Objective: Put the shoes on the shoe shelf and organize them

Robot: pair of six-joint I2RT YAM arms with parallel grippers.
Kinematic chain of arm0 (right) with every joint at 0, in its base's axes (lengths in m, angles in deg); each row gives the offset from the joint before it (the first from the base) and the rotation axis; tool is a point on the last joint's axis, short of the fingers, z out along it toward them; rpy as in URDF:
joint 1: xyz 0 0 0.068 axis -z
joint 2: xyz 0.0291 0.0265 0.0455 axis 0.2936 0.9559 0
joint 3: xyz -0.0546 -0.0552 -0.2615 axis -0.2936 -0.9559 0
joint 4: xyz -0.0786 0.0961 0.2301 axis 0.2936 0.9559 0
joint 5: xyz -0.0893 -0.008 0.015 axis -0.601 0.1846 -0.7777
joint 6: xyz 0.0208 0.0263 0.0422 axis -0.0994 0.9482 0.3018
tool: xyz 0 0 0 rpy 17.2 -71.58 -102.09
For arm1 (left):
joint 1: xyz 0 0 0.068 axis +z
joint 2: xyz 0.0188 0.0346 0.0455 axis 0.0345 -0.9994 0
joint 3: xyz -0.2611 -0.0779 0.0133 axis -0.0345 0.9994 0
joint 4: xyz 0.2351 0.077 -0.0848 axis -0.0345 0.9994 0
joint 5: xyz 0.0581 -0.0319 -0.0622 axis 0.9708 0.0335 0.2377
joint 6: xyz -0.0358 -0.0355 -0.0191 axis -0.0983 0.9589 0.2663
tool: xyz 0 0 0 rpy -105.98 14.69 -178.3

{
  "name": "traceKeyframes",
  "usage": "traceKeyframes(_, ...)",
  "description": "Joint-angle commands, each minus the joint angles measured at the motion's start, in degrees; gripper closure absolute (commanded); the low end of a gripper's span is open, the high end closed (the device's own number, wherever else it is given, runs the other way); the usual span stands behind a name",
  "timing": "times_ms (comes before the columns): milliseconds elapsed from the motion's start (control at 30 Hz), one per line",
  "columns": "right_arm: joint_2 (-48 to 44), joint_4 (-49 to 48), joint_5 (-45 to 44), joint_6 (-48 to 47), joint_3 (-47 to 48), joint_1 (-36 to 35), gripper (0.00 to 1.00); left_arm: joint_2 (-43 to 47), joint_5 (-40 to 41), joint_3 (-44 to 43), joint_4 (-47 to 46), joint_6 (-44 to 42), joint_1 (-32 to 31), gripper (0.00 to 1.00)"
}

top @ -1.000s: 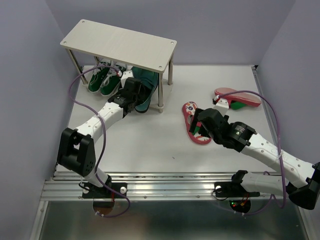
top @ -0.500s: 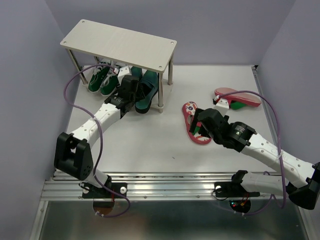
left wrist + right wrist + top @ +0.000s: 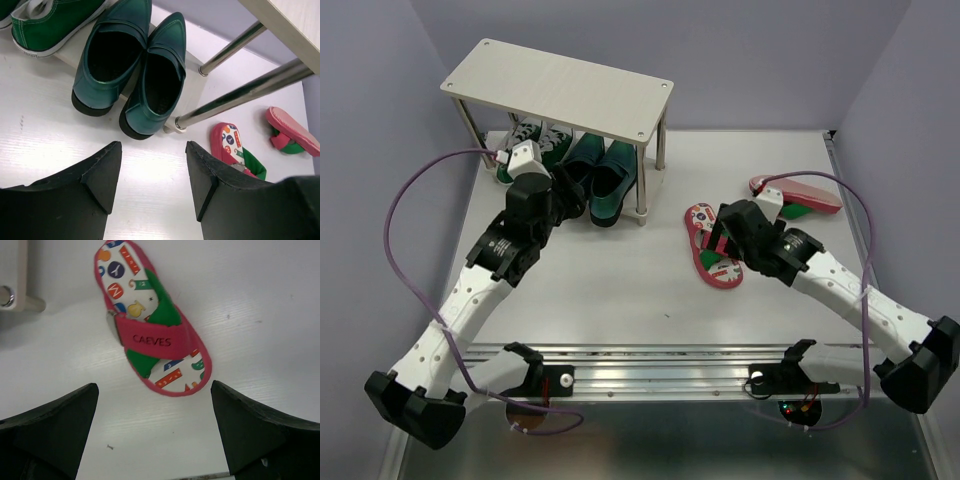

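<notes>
L hand [image 3: 153,150] released; fingers apart, nothing between them; sits high over tabletop [image 3: 45,140], just short of shelf [image 3: 560,90].
Loafers [image 3: 131,20] straight ahead of L hand, near, not touching; side by side on shelf's lower tier, toes pointing away from hand, heels hanging off the near edge.
Sneakers [image 3: 55,20] ahead-left of L hand on same tier, right next to loafers; only partly in wrist view.
Shelf leg [image 3: 235,97] ahead-right of L hand, its foot just beside the right loafer's heel.

R hand [image 3: 153,386] released too, fingers spread wide, gripping nothing; hovers over near flip-flop [image 3: 150,340].
Near flip-flop lies flat on tabletop, footbed up, strap reads CAEVES; one end shows between R hand's fingertips, rest runs out ahead of the hand; fingers not touching it in wrist view; can't tell hand's height above it.
Far flip-flop [image 3: 800,192] beyond and to the right of R hand, apart from it; red sole showing, so tipped over; its green strap pokes out on the side nearer the hand.
Both flip-flops on tabletop, off the shelf; shelf corner ahead-left of R hand.
</notes>
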Motion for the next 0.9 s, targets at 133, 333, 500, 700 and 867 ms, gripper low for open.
traceKeyframes(133, 11.1, -13.1, 8.2, -12.7, 2.7, 12.3, 0.00, 2.7, -2.6, 4.0, 5.2, 2.8, -2.5, 0.35)
traceKeyframes(333, 21.9, -18.0, 12.4, -16.3, 10.1, 12.8, 0.00, 3.7, -2.9, 5.4, 5.3, 3.7, -3.4, 0.35)
traceKeyframes(500, 29.0, -19.7, 14.8, -16.8, 13.7, 12.8, 0.00, 5.2, -2.4, 5.4, 5.6, 3.4, -3.6, 0.35)
traceKeyframes(700, 31.6, -20.8, 18.9, -16.3, 12.7, 12.8, 0.00, 5.8, -2.7, 6.7, 5.5, 3.6, -3.7, 0.35)
traceKeyframes(867, 29.4, -21.2, 25.5, -18.1, 9.3, 12.8, 0.00, 5.5, -3.5, 7.4, 4.8, 4.0, -3.8, 0.35)
